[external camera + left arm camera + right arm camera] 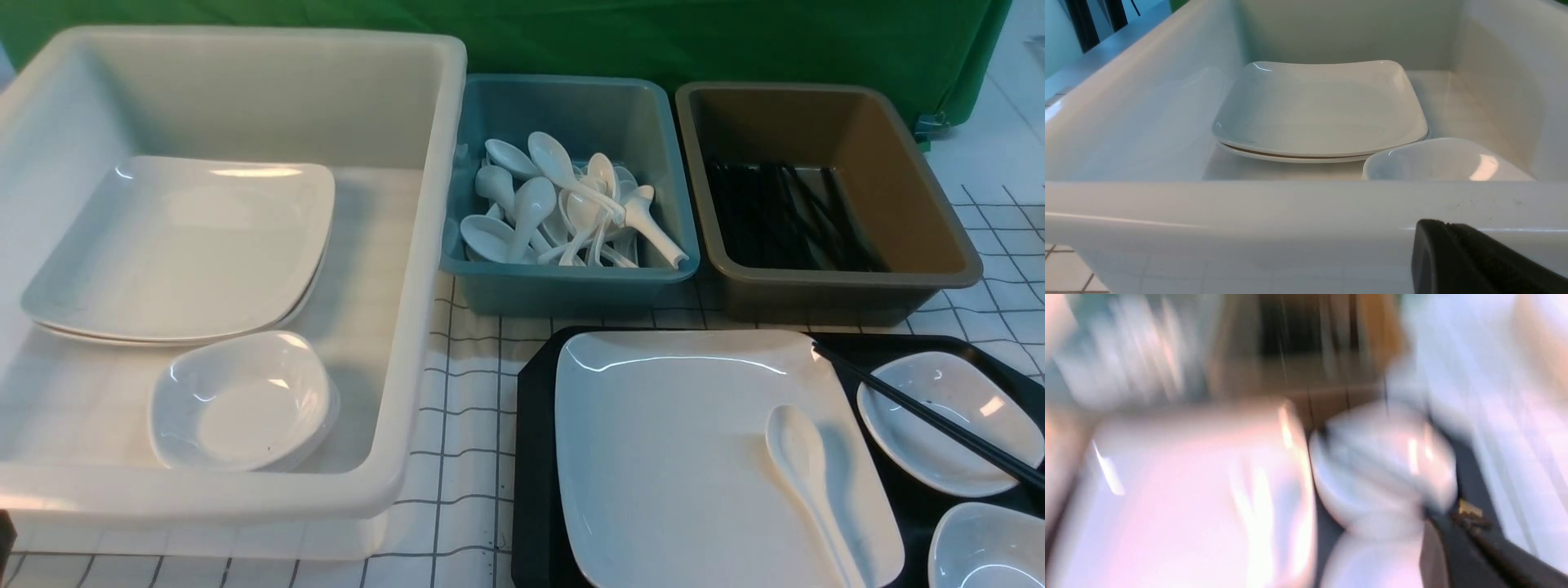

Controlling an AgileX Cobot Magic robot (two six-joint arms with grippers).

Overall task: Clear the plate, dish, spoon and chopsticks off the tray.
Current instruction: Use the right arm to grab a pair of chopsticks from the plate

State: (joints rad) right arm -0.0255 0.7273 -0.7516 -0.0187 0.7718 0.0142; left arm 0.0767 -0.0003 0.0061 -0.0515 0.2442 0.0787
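The black tray lies at the front right in the front view. On it rests the large white plate, with the white spoon lying on its right part. To the plate's right a small white dish carries the black chopsticks slanting across it and running out of the frame's right edge. A second small dish shows at the bottom right corner. My left gripper is shut and empty, just outside the white tub's near wall. My right gripper looks shut by the dish; blur hides any hold.
A deep white tub at the left holds stacked plates and small dishes. A teal tub behind the tray holds several spoons. A brown tub beside it holds black chopsticks. Neither arm shows in the front view.
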